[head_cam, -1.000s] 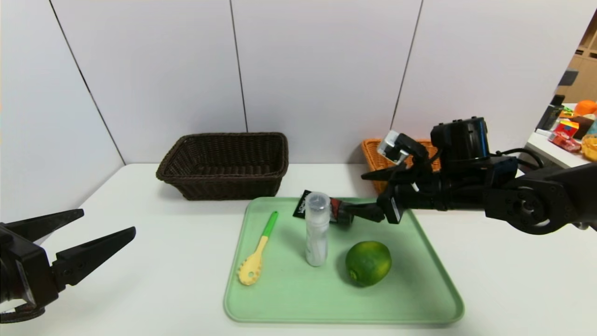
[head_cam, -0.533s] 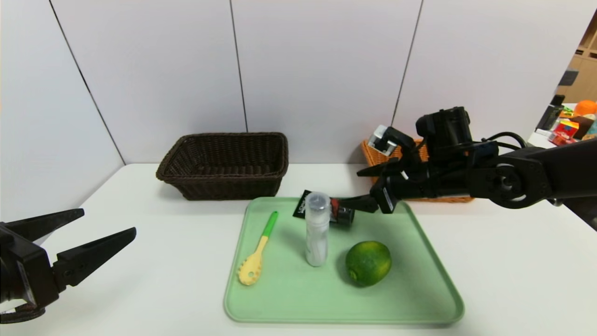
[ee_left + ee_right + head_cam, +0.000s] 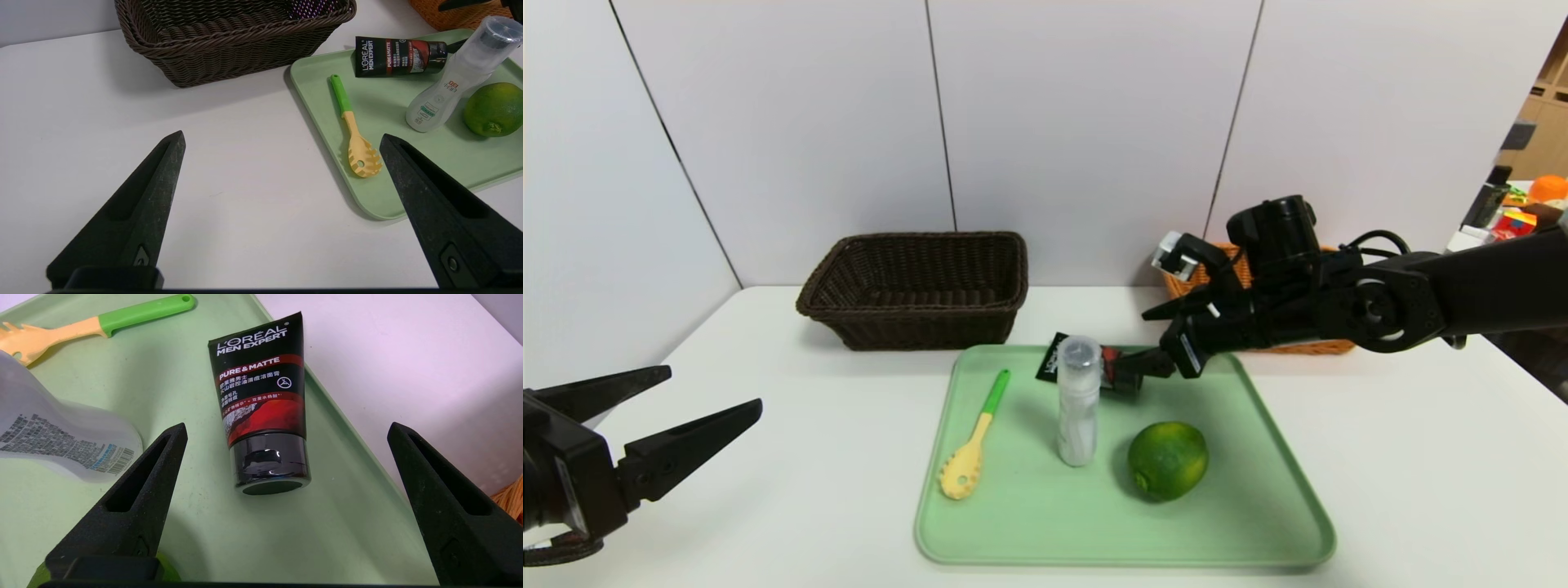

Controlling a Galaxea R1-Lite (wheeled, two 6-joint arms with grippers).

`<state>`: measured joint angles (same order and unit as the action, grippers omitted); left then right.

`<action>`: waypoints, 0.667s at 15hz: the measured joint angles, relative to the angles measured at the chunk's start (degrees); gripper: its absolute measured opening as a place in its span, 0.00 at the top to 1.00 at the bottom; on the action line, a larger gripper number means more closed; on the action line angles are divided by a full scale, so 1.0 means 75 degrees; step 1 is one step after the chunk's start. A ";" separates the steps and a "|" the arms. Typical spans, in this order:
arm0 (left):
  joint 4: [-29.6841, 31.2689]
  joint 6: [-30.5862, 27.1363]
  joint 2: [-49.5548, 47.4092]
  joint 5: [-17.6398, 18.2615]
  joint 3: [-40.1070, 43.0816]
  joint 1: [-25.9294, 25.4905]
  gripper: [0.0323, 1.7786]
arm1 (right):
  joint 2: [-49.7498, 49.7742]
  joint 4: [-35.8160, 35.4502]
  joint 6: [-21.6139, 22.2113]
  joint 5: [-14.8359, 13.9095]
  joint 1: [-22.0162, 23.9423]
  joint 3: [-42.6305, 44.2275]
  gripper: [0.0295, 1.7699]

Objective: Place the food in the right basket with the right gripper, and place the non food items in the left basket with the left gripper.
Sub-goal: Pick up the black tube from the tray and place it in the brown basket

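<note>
On the green tray (image 3: 1258, 490) lie a lime (image 3: 1167, 460), an upright white bottle (image 3: 1078, 400), a black face-wash tube (image 3: 1116, 371) and a yellow pasta spoon with a green handle (image 3: 972, 445). My right gripper (image 3: 1143, 339) hovers open over the tray's back edge, just to the right of the tube's cap. In the right wrist view the tube (image 3: 261, 400) lies between and ahead of the wide jaws, untouched. My left gripper (image 3: 715, 388) is open and empty above the table, left of the tray. A dark brown basket (image 3: 915, 286) stands back left, an orange basket (image 3: 1184, 278) back right.
The right arm partly hides the orange basket. A wall of white panels closes off the back of the table. A side table with assorted coloured items (image 3: 1523, 229) stands at the far right.
The right arm has swung to the left and its gripper has come closer to the tube's cap. The left gripper and the objects on the tray have not moved.
</note>
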<state>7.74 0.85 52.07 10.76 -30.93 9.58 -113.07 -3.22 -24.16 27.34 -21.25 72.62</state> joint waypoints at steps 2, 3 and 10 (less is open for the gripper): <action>0.0000 -0.0008 0.0003 0.0000 -0.0003 0.0000 0.05 | -0.0026 0.0000 0.0000 -0.0052 -0.0137 0.0023 0.04; 0.0000 -0.0015 0.0003 0.0000 -0.0010 0.0000 0.05 | -0.0036 0.0000 -0.0005 -0.0128 -0.0219 0.0028 0.04; 0.0000 -0.0031 0.0007 0.0005 -0.0024 0.0002 0.05 | -0.0059 -0.0008 -0.0005 -0.0353 -0.0478 0.0060 0.04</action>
<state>7.74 0.62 52.11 10.80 -31.11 9.59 -113.51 -3.28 -24.20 24.70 -24.83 73.07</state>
